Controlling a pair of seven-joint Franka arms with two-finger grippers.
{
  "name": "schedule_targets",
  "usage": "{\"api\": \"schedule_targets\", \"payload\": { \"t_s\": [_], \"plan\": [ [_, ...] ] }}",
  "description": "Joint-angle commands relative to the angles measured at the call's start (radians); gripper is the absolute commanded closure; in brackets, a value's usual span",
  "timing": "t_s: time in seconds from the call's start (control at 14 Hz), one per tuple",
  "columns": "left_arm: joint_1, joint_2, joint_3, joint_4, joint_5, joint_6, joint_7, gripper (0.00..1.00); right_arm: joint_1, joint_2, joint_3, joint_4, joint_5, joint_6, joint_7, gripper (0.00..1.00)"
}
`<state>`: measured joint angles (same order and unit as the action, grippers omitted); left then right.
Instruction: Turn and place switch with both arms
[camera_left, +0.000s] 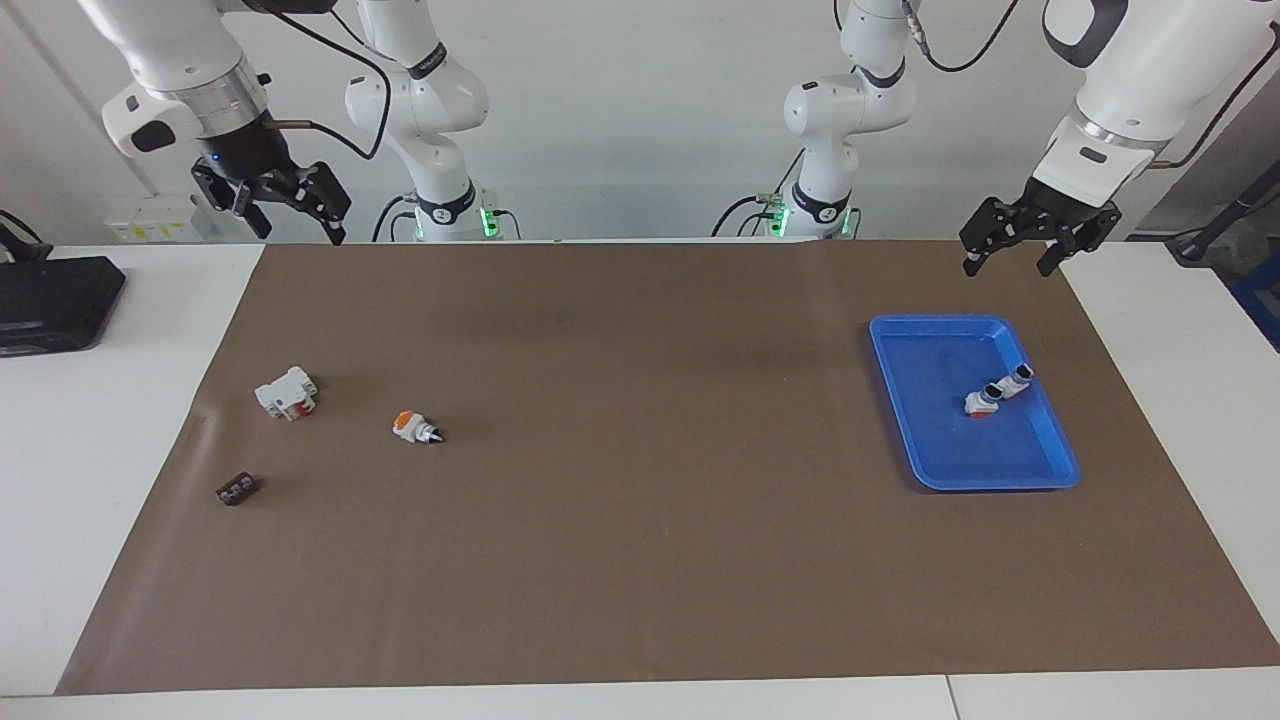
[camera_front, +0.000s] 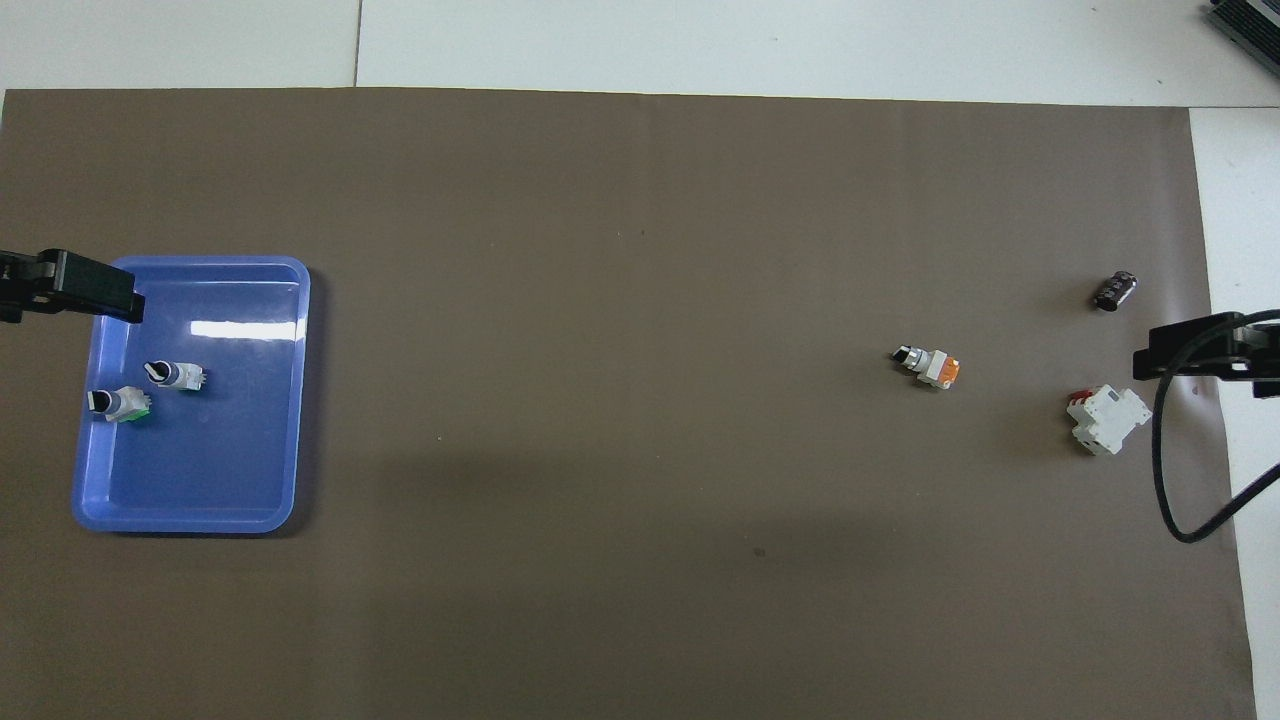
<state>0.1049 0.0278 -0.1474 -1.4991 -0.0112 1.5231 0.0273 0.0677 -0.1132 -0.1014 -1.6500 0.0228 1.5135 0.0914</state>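
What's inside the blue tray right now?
Two small switches lie side by side in the blue tray. The left gripper overhangs one corner, hiding that part.

This is a robotics lab. Two white jointed arms stand bolted at the edge of a white worktop, green status lights glowing at their bases and black cables trailing from them against a bare pale wall. A plain brown mat covers the middle of the worktop. A black electronics box sits on the bare worktop beside the mat. On the mat lie small electrical parts and a blue plastic tray for sorting them.
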Motion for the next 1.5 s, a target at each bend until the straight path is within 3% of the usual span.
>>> {"api": "schedule_targets", "payload": {
  "t_s": [0.0, 0.28, 0.57, 0.78, 1.14, 1.42],
  "plan": [
    [0.007, -0.031, -0.001, -0.038, 0.013, 0.015, 0.006, 0.00, -0.017, -0.014, 0.002, -0.106, 0.022, 0.089, -0.221, 0.00],
    [0.007, -0.031, -0.001, -0.038, 0.013, 0.015, 0.006, 0.00, -0.003, -0.005, 0.003, -0.275, 0.037, 0.351, -0.421, 0.00],
    [0.007, -0.031, -0.001, -0.038, 0.013, 0.015, 0.006, 0.00, 0.026, 0.171, 0.005, -0.353, 0.043, 0.577, -0.739, 0.00],
    [0.006, -0.031, -0.001, -0.038, 0.013, 0.015, 0.006, 0.00, 0.049, 0.230, 0.006, -0.433, 0.103, 0.724, -0.918, 0.00],
    [0.007, -0.031, -0.001, -0.038, 0.013, 0.015, 0.006, 0.00, 0.038, 0.305, 0.005, -0.493, 0.227, 0.847, -1.174, 0.00],
    [0.007, -0.031, -0.001, -0.038, 0.013, 0.015, 0.006, 0.00, 0.032, 0.310, 0.003, -0.536, 0.235, 0.881, -1.228, 0.01]
  ]
}}
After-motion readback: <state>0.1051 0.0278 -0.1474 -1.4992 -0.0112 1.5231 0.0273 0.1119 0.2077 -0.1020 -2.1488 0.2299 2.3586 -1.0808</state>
